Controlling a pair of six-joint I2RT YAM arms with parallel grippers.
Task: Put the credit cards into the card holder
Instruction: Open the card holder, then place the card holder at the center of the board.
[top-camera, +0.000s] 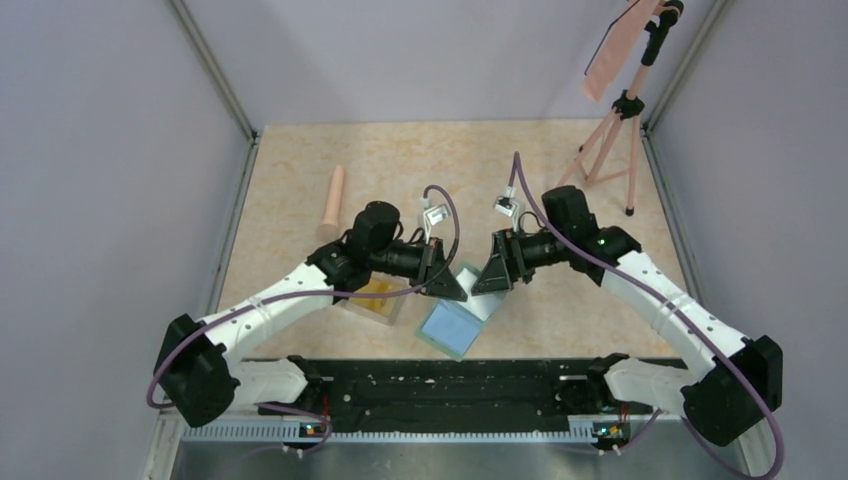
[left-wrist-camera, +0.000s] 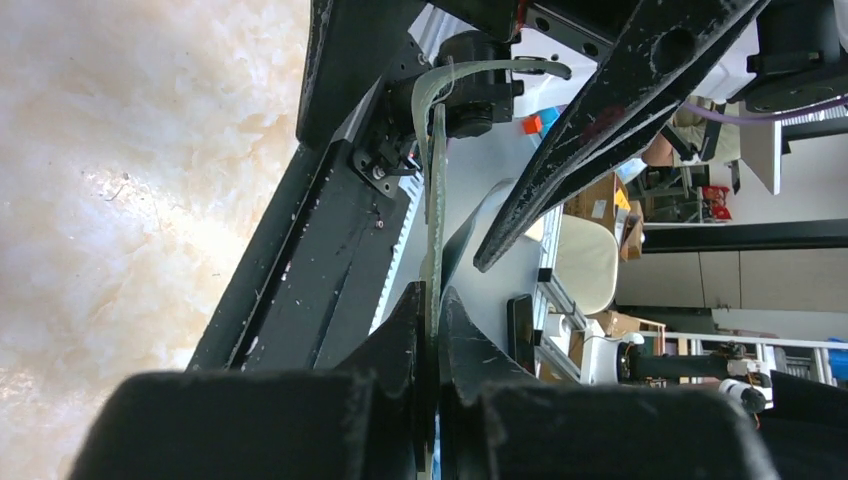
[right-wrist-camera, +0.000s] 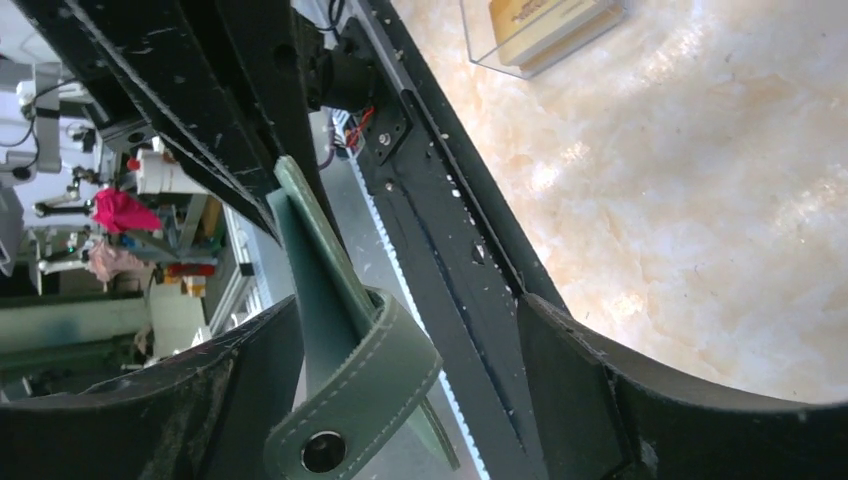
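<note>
Jaws of left gripper (left-wrist-camera: 432, 312) pinched together on a thin see-through page of the card holder (right-wrist-camera: 318, 262). Right gripper (right-wrist-camera: 405, 342) spread wide around the snap tab (right-wrist-camera: 350, 410), not clamping. Credit cards (right-wrist-camera: 545, 18) lie in clear box (right-wrist-camera: 500, 62), well apart; a blue card visibly pocketed, so loading looks already begun.
</note>
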